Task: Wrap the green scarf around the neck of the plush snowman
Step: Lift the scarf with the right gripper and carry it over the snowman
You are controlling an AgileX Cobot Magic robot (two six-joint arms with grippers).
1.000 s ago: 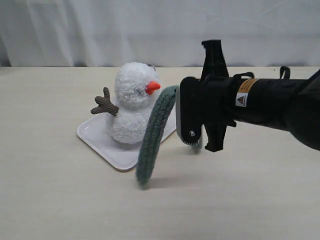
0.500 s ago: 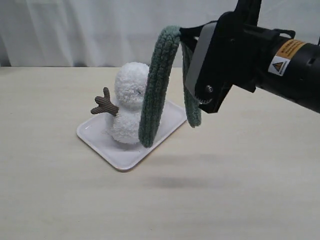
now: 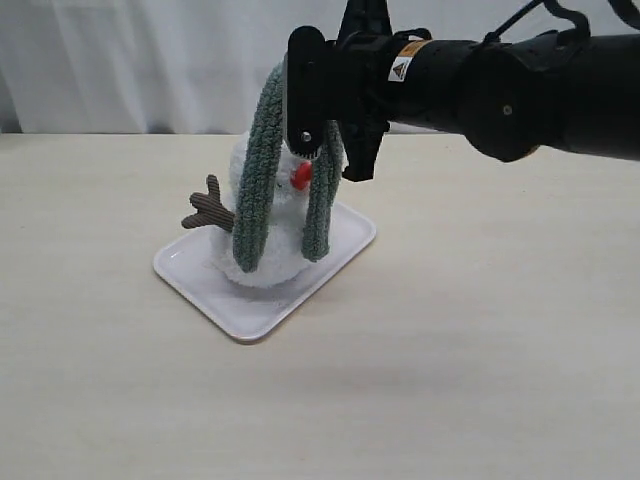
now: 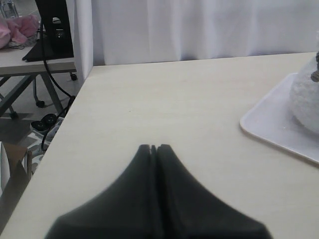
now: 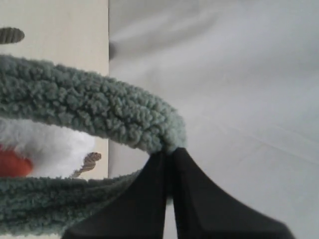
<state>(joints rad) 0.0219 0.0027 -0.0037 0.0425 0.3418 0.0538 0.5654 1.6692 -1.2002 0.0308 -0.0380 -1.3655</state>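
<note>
I have the green scarf folded into a hairpin, its bend pinched in the right gripper, whose jaws are clamped tight on the knit just above the plush snowman. Both halves hang down the snowman's front, one on each side of the orange nose. The half on the exterior view's left reaches lower. Neither passes round the neck. The snowman stands upright on a white tray on the bench, with a brown twig arm sticking out sideways. My left gripper is held well above the bench, off to the side of the tray, jaws pressed together, holding nothing.
</note>
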